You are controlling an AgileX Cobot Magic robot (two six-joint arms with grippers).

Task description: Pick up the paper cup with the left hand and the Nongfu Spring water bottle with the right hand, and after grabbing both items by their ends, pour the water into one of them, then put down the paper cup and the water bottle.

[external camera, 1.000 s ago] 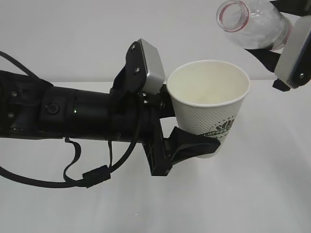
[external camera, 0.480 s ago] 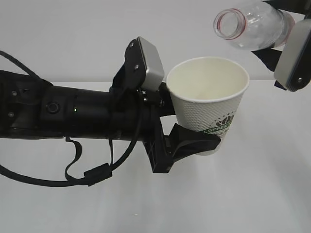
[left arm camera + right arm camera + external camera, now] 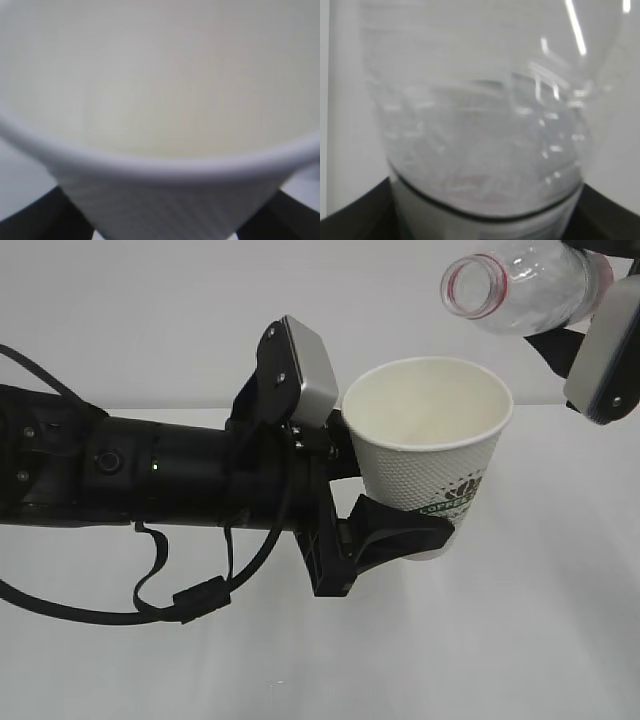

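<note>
My left gripper [image 3: 418, 532] is shut on the lower wall of the white paper cup [image 3: 430, 445], which it holds upright above the table. In the left wrist view the cup [image 3: 160, 200] fills the frame, with black fingers [image 3: 35, 217] at both lower corners. The cup's cream inside shows no clear water level. My right gripper [image 3: 568, 300] is shut on the Nongfu Spring water bottle [image 3: 525, 285], which is tilted with its open, red-ringed mouth [image 3: 470, 287] above the cup's rim. Some water lies inside the bottle [image 3: 485, 130]. No stream is visible.
A white table [image 3: 520, 640] lies below both arms, with a plain pale wall [image 3: 150, 310] behind. The left arm's black cable [image 3: 190, 602] loops down under it. The grey slab [image 3: 605, 350] of the right gripper hangs at the right edge.
The bottle's mouth has dipped a little lower and to the left, towards the cup. The cup has stayed in place. Both grips are unchanged.
</note>
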